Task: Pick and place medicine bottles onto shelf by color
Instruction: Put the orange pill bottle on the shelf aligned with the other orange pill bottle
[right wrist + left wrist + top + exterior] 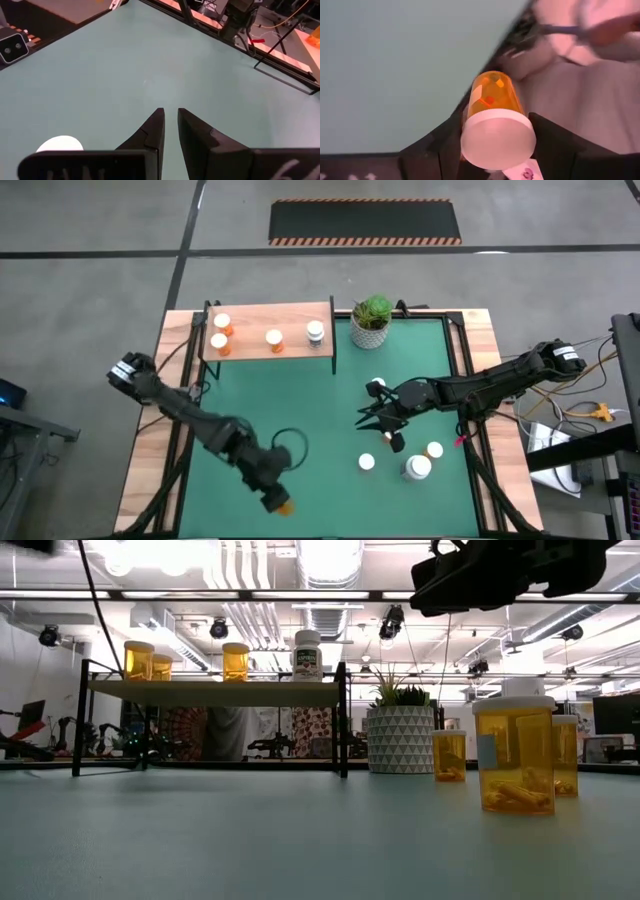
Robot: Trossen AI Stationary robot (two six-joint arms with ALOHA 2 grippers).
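1. The left gripper [277,500] is down at the near edge of the green table mat [300,410], left of centre. Its dark fingers [555,140] sit on either side of a small orange pill bottle with a white cap [495,125], jaws partly closed around it, so it's got hold of that one. In the high view you only see a bit of orange poking out at the gripper tip.

2. The right gripper [372,418] hangs over the right-middle of the mat. Jaws are nearly together with only a thin slit between the fingers [150,132], and there's nothing in them, just bare mat underneath.

3. The light wooden shelf on thin black posts [290,320] stands at the far left of the mat. On it: two orange white-capped bottles [221,323] close together at the left end, another orange bottle [274,339] around the middle, and a white bottle with a dark label [316,332] toward the right end.

4. Loose ones on the mat, right side: a small white-capped bottle [367,463], a bigger, wider white-capped bottle [417,469], another orange one [434,450] just beside it, and one with a white cap [377,385] just beyond the right gripper.

5. A green plant in a white patterned pot [370,322] sits just right of the shelf.
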